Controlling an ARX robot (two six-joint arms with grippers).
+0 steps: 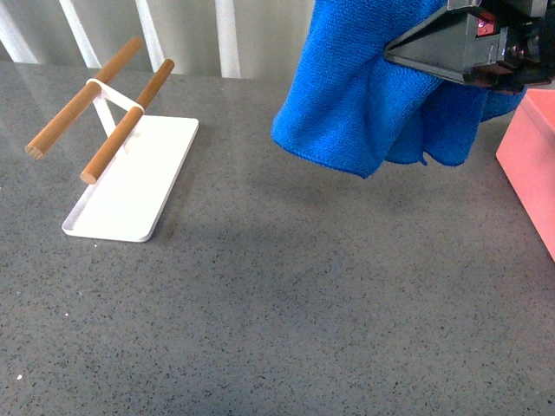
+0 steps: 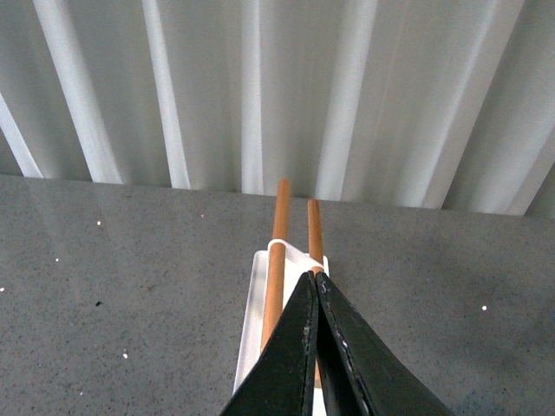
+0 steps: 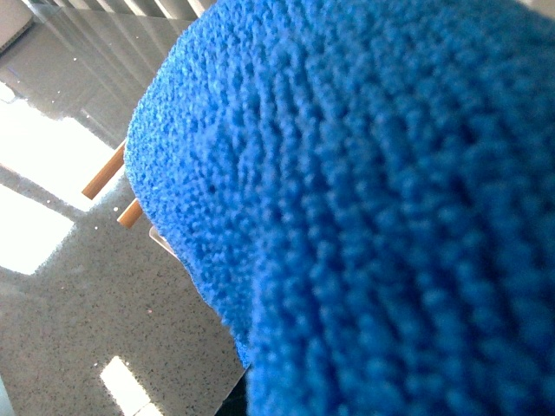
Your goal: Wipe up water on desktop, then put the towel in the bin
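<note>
The blue towel (image 1: pixel 364 95) hangs bunched in the air above the dark speckled desktop (image 1: pixel 286 295), at the upper right of the front view. My right gripper (image 1: pixel 399 54) is shut on the towel, its black body reaching in from the right. The towel (image 3: pixel 373 217) fills most of the right wrist view and hides the right jaws. The pink bin (image 1: pixel 531 165) stands at the right edge, just beyond the towel. My left gripper (image 2: pixel 314 277) is shut with nothing in it, its black fingers pressed together above the white tray. No water shows on the desktop.
A flat white tray (image 1: pixel 134 178) with two wooden bars (image 1: pixel 130 120) lies at the back left; the tray (image 2: pixel 251 321) also shows under my left fingers. White slatted panels (image 2: pixel 260 95) stand behind the desktop's far edge.
</note>
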